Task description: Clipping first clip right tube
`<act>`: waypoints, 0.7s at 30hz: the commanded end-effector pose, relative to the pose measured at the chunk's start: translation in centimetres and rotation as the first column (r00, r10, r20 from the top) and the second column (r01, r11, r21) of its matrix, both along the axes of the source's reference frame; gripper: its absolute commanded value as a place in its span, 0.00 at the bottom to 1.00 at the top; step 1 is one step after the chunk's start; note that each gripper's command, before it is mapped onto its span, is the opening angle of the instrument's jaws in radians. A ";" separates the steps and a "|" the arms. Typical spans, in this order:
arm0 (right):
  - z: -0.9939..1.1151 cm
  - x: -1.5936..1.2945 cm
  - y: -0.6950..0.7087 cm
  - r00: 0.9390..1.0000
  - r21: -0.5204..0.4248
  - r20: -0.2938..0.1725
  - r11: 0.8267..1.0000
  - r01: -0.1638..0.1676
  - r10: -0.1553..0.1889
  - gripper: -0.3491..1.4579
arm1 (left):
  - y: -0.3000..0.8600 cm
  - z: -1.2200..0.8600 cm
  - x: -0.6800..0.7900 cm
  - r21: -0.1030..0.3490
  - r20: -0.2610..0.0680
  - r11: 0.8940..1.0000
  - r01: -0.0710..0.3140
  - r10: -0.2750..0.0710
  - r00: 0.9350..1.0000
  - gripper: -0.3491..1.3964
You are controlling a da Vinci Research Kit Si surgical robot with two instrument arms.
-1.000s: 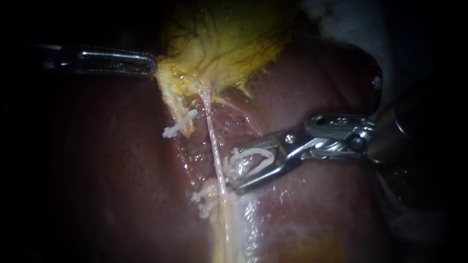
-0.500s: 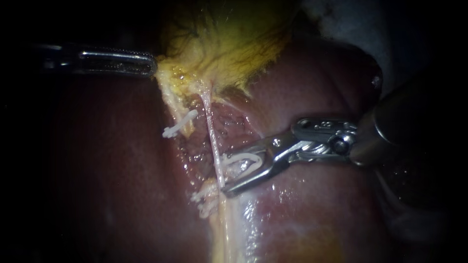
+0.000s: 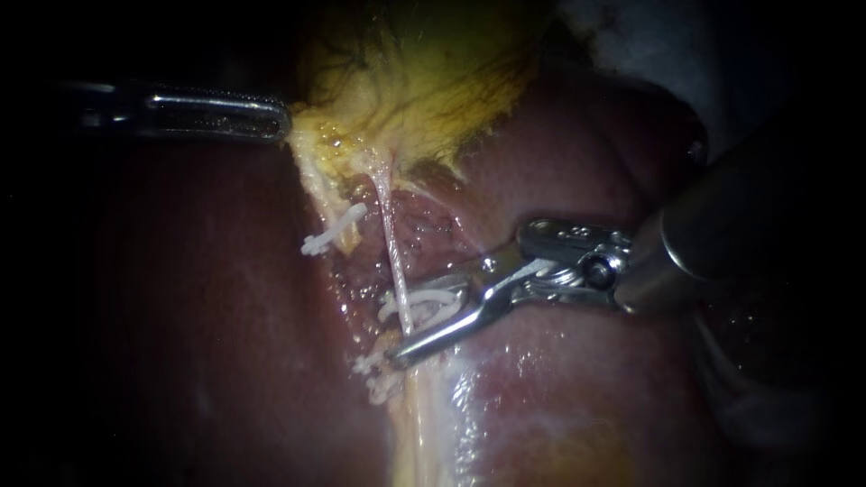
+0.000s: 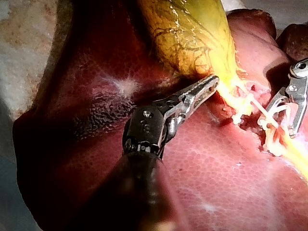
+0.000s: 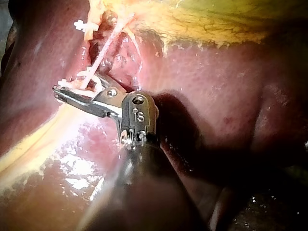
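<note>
Right instrument (image 3: 399, 325) straddles the right tube (image 3: 390, 236), its parted jaws carrying a white clip (image 3: 431, 305) across it. Near the tube's far end, the left instrument (image 3: 281, 120) has its jaws closed on the gallbladder (image 3: 424, 81) edge, a bite the endoscope and left wrist views show plainly.

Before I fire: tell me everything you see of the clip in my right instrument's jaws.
The clip is white and plastic-looking: two slim curved legs joined at the back, open, not yet squeezed shut. It is held between the spread jaws of the right instrument, mouth facing away from the shaft. Its legs cross the thin pale tube, tips just past it, seemingly one leg on each side. Red liver lies beneath.
</note>
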State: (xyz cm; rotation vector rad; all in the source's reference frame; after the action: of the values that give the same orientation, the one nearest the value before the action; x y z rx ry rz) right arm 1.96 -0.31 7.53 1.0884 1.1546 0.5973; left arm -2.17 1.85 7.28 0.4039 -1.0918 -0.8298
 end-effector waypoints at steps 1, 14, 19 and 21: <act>0.00 0.02 -0.03 1.000 0.010 -0.015 1.000 0.003 -0.003 0.50 | 0.00 0.00 0.00 0.000 0.000 1.000 0.000 0.000 1.000 0.00; -0.12 0.25 -0.28 0.986 0.074 -0.166 0.997 0.031 -0.019 0.49 | 0.00 0.00 0.00 0.000 0.000 1.000 0.000 0.000 1.000 0.00; -0.14 0.27 -0.30 0.980 0.087 -0.197 0.996 0.030 -0.013 0.49 | 0.00 0.00 0.00 0.000 0.000 1.000 0.000 0.000 1.000 0.00; -0.14 0.27 -0.30 0.978 0.088 -0.205 0.995 0.041 -0.022 0.48 | 0.00 0.00 0.00 0.000 0.000 1.000 0.000 0.000 1.000 0.00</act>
State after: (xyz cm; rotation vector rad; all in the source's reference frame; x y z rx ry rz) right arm 2.24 -0.61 7.39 1.2697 1.2952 0.5238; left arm -2.17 1.85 7.28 0.4036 -1.0921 -0.8297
